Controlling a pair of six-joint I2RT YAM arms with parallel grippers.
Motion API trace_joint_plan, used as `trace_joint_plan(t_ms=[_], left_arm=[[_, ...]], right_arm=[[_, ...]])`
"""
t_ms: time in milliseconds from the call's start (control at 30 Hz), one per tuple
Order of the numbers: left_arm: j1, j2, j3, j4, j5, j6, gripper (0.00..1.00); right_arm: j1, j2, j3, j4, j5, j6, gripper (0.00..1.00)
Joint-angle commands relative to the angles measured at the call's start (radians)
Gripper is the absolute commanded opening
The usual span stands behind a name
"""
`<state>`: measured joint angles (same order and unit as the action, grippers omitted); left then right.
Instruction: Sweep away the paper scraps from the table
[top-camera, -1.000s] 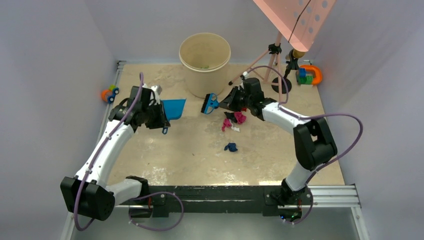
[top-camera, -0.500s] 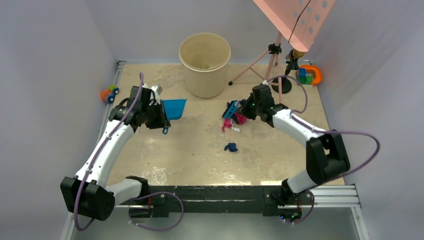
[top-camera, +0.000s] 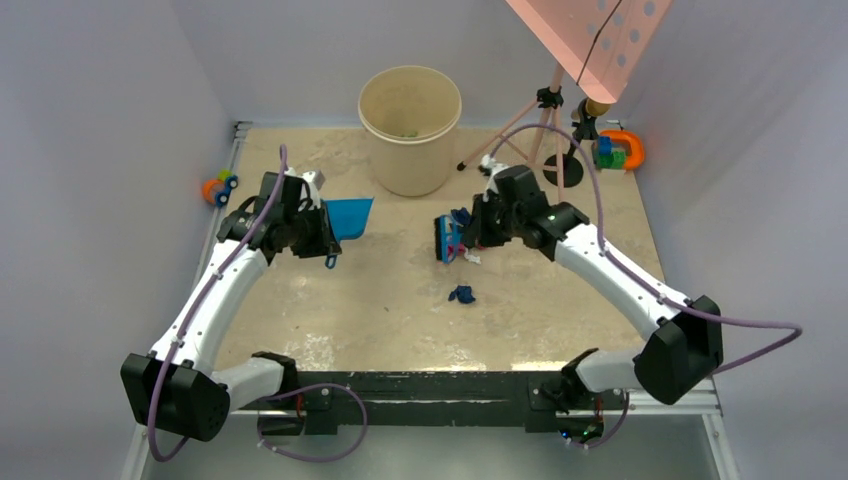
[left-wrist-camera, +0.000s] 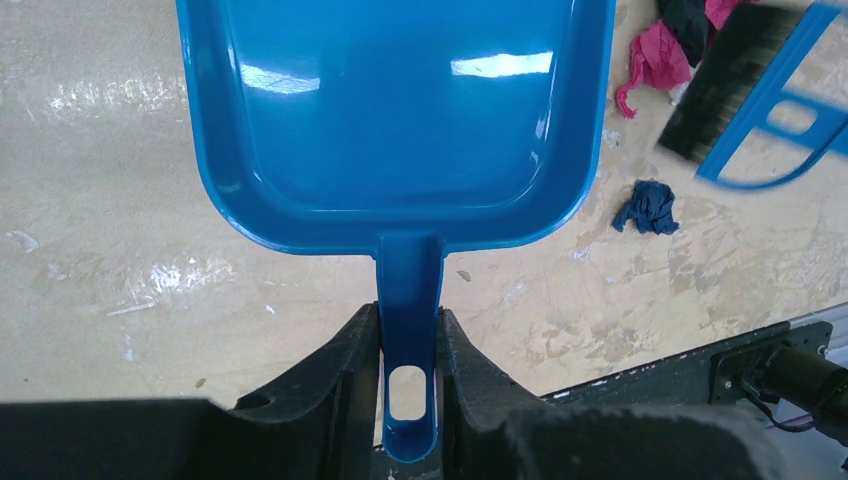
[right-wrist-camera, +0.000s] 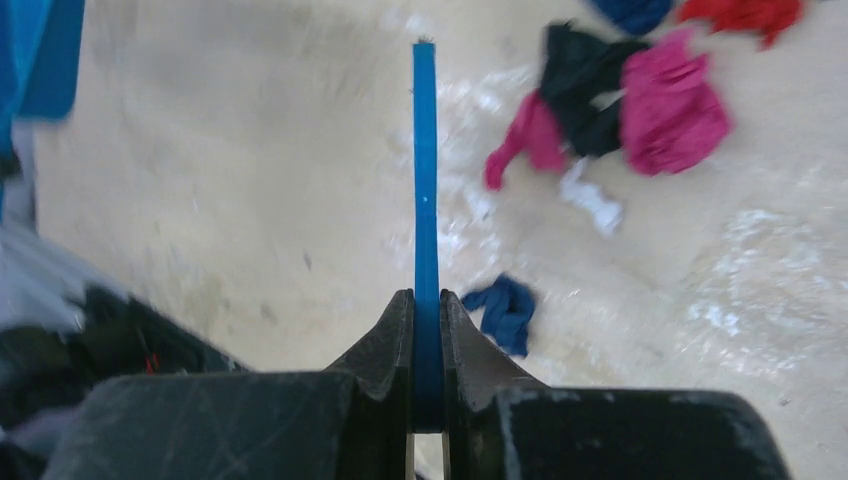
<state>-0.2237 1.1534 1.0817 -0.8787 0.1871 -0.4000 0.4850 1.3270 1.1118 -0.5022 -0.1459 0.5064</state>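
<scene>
A pile of pink, black, white and dark blue paper scraps (top-camera: 468, 240) lies on the table (top-camera: 380, 300), right of centre. One dark blue scrap (top-camera: 461, 294) lies apart, nearer the front. My right gripper (top-camera: 472, 226) is shut on a blue brush (top-camera: 444, 238), which stands at the pile's left side. In the right wrist view the brush handle (right-wrist-camera: 426, 180) runs edge-on between the fingers (right-wrist-camera: 427, 300), with pink (right-wrist-camera: 672, 105) and dark blue (right-wrist-camera: 508, 310) scraps to its right. My left gripper (left-wrist-camera: 410, 325) is shut on the handle of an empty blue dustpan (left-wrist-camera: 395, 110), held left of centre.
A beige bucket (top-camera: 410, 125) stands at the back centre. A toy car (top-camera: 218, 187) sits by the left rail. Toy blocks with an orange ring (top-camera: 618, 150) and a tripod stand (top-camera: 545, 135) occupy the back right corner.
My right arm has carried the brush from beside the bucket down to the left side of the scrap pile, its elbow swinging out to the right. The left arm and dustpan have stayed still.
</scene>
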Motion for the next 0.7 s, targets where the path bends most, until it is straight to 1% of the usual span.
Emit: trace_joint_plan(t_ms=[0, 133, 367, 467, 567, 667], left_arm=[[0.0, -0.002, 0.016, 0.024, 0.009, 0.022, 0.0], [0.0, 0.007, 0.015, 0.023, 0.014, 0.021, 0.0], [-0.001, 0.014, 0.016, 0.03, 0.027, 0.022, 0.0], [-0.001, 0.016, 0.023, 0.027, 0.019, 0.024, 0.0], [-0.001, 0.016, 0.023, 0.022, 0.013, 0.026, 0.0], [-0.002, 0.011, 0.019, 0.021, 0.006, 0.026, 0.0]], right_arm=[[0.168, -0.003, 0.076, -0.216, -0.016, -0.176, 0.0], [0.229, -0.063, 0.009, -0.27, 0.022, -0.134, 0.0], [0.24, -0.239, -0.183, -0.311, 0.066, -0.075, 0.0], [0.239, -0.285, -0.205, -0.289, 0.082, -0.043, 0.0], [0.24, -0.287, -0.208, -0.281, 0.196, 0.002, 0.0], [0.24, -0.243, -0.214, -0.237, 0.283, 0.033, 0.0]])
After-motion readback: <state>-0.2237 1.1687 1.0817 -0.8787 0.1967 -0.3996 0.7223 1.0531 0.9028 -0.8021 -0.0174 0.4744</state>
